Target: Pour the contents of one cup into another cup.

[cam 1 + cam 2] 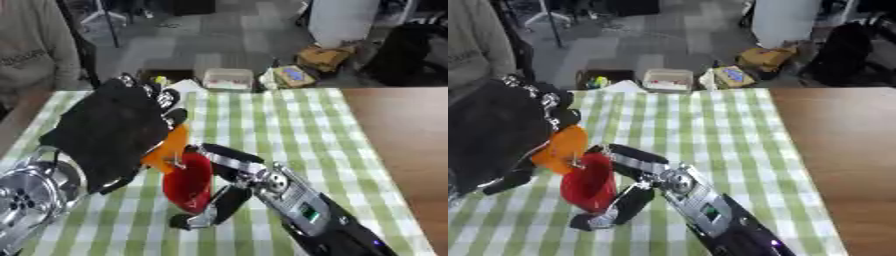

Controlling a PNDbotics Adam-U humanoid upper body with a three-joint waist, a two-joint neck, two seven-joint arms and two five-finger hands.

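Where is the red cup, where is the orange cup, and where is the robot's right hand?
red cup (188, 185): left eye view, on its outer side wall.
orange cup (560, 149): right eye view, on its tilted side.
right hand (229, 172): left eye view, on the palm beside the red cup.

left hand (109, 132) left of tilted cup (169, 150), second cup (189, 181) below, right hand (223, 192) right

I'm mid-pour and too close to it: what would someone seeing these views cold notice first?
The two bright cups at centre-left of the checked cloth: the left robot hand holds an orange cup tipped against the rim of a red cup. The right robot hand wraps round the red cup, its arm coming in from the lower right.
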